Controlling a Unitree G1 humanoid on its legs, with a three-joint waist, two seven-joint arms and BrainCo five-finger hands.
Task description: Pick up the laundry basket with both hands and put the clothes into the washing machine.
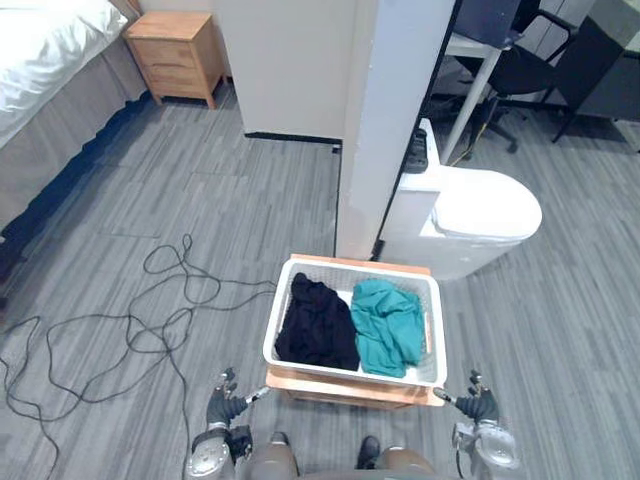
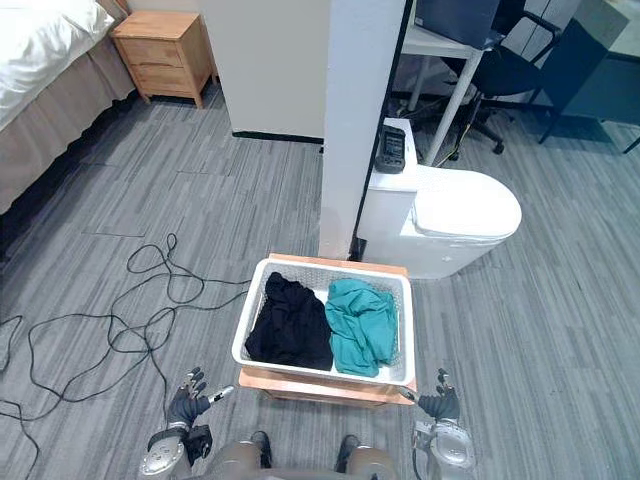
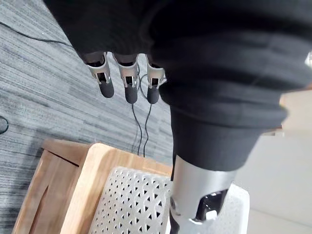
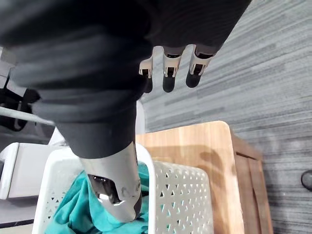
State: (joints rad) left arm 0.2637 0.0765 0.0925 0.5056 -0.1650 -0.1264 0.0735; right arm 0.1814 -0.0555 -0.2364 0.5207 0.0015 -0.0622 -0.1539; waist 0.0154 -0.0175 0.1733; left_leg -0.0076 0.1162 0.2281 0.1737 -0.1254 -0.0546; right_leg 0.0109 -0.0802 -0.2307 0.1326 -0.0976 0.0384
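The basket [image 1: 275,330] sits on a low stand [image 1: 350,392], the left garment [image 1: 316,325] and the right garment [image 1: 388,327] side by side in it, a pillar [image 1: 385,120] just behind, a washing machine [image 1: 480,215] behind to the right, and a nightstand [image 1: 180,55] beside a bed [image 1: 50,50] far back left.

The white perforated laundry basket [image 1: 345,373] sits upright on a low wooden stand [image 1: 350,391], between and just ahead of the left hand [image 1: 225,402] and right hand [image 1: 481,406], touching neither. Inside, a crumpled black garment [image 1: 316,325] lies toward the left hand and a teal garment [image 1: 388,325] toward the right. The white washing machine [image 1: 480,215], lid down, stands beyond the basket on the right hand's side.
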